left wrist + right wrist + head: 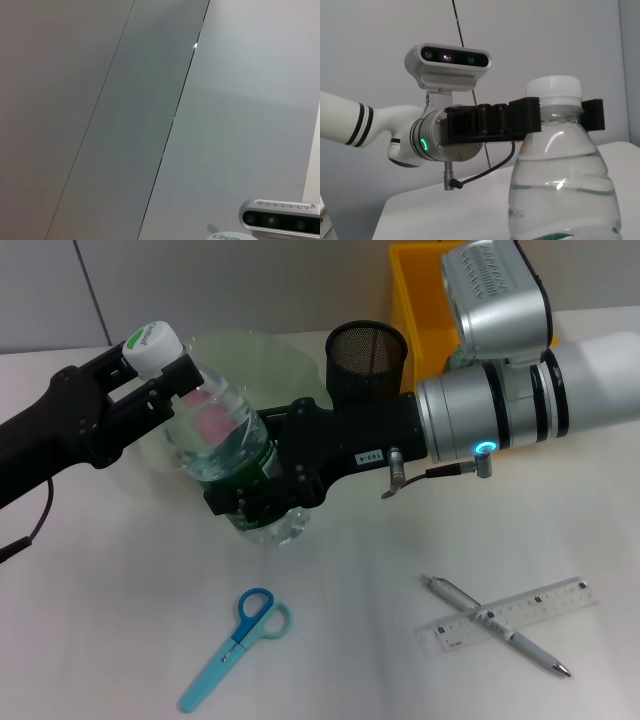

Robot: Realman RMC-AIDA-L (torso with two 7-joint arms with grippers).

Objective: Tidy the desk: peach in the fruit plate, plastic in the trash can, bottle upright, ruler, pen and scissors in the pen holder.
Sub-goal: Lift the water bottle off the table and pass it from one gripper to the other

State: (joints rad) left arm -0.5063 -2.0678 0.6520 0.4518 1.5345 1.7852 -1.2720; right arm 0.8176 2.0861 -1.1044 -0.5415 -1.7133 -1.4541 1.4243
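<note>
A clear water bottle [215,435] with a white cap [152,345] is held in the air above the table, leaning left in the head view. My left gripper [160,378] is shut on its neck just under the cap, and this also shows in the right wrist view [555,117]. My right gripper [252,502] is shut on the bottle's lower body [562,195]. Blue scissors [235,635] lie in front. A silver pen [495,625] lies across a clear ruler [540,605] at the front right. A black mesh pen holder [366,355] stands behind. No plastic scrap is in view.
A pale green fruit plate [270,352] lies behind the bottle; a pink shape shows through the bottle there. A yellow bin [415,290] stands at the back right. The left wrist view shows only wall, the right wrist camera [280,217] and the top of the bottle's cap.
</note>
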